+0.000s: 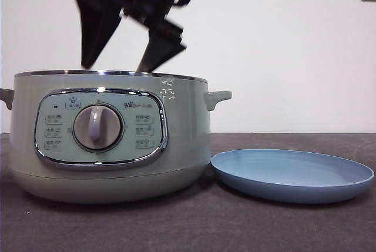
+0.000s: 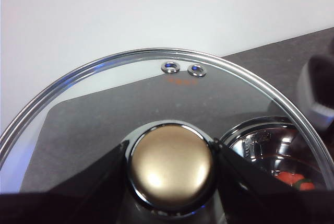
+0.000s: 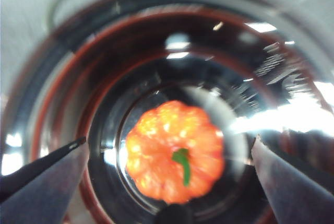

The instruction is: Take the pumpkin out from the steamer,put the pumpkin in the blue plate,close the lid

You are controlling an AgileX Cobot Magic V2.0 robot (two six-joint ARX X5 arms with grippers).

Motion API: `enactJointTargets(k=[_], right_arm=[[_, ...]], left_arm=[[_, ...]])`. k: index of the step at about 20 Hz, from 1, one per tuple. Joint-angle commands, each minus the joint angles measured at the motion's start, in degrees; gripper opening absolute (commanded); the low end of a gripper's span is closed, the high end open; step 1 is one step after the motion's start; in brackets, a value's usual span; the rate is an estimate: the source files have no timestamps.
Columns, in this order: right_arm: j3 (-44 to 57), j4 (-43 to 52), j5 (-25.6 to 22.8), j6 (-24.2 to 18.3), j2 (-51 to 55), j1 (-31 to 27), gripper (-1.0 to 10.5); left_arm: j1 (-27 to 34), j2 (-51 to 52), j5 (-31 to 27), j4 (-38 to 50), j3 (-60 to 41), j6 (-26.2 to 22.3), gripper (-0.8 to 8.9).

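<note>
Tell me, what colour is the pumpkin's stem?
Dark green, on the orange pumpkin; the right wrist view shows it best.

A: How's the front view? 
B: Bright, even light; white wall, soft shadow under the steamer (image 1: 111, 140) on the bench (image 1: 188, 228). The dark right tool (image 1: 120, 49) above is motion-blurred.
A: Wrist views? 
B: Right one smeared, white glare on the pot's metal, pumpkin (image 3: 175, 152) soft. Left one sharper; lid (image 2: 104, 109) knob glints.

Pumpkin (image 3: 175, 152) in steamer (image 1: 108, 137); plate (image 1: 292, 175) just right of steamer on bench (image 1: 194, 228); right gripper (image 1: 120, 64) above the steamer; lid (image 2: 156, 109) held off it.
</note>
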State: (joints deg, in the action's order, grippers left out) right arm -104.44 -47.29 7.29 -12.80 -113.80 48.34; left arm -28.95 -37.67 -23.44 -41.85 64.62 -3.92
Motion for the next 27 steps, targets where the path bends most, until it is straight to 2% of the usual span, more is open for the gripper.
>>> enactJointTargets(k=[1, 7, 8, 10, 12, 13, 17, 22, 25, 27], right_arm=[[0.0, 0.3, -0.2, -0.8, -2.7, 0.2, 6.7], [0.0, 1.4, 0.0, -0.8, -7.3, 0.4, 6.6], [0.0, 1.8, 0.0, -0.7, -7.5, 0.4, 6.2], [0.0, 1.4, -0.2, -0.1, -7.9, 0.4, 4.2], [0.0, 0.2, -0.2, -0.1, -8.0, 0.4, 0.8], [0.0, 0.1, -0.2, -0.1, -8.0, 0.4, -0.1], [0.0, 0.5, -0.2, 0.1, -5.2, 0.5, -0.1], [0.0, -3.5, -0.2, 0.0, 7.6, -0.9, -0.1], [0.0, -8.9, -0.5, -0.1, 16.4, -4.3, -0.1], [0.0, -14.7, -6.1, 1.2, 21.4, -6.5, -0.1]], left_arm=[[0.1, 0.7, -0.3, 2.6, 0.3, -0.6, -0.09], [0.1, 0.7, -0.3, 1.6, 0.3, -0.6, -0.09], [0.1, 0.7, -0.3, 1.6, 0.3, -0.6, -0.09], [0.1, 0.7, -0.3, 1.6, 0.3, -0.6, -0.09], [0.1, 0.7, -0.3, 1.4, 0.3, -0.6, -0.09], [0.1, 0.7, -0.3, 1.5, 0.3, -0.6, -0.09], [0.1, 0.7, -0.1, 1.5, 0.3, -0.6, -0.09], [0.1, -1.0, 0.0, 2.2, 0.3, -0.6, -0.08], [0.1, -2.8, 5.0, 5.2, 0.3, -0.6, -0.09], [0.1, -4.1, 7.3, 7.0, 0.3, -0.6, -0.09]])
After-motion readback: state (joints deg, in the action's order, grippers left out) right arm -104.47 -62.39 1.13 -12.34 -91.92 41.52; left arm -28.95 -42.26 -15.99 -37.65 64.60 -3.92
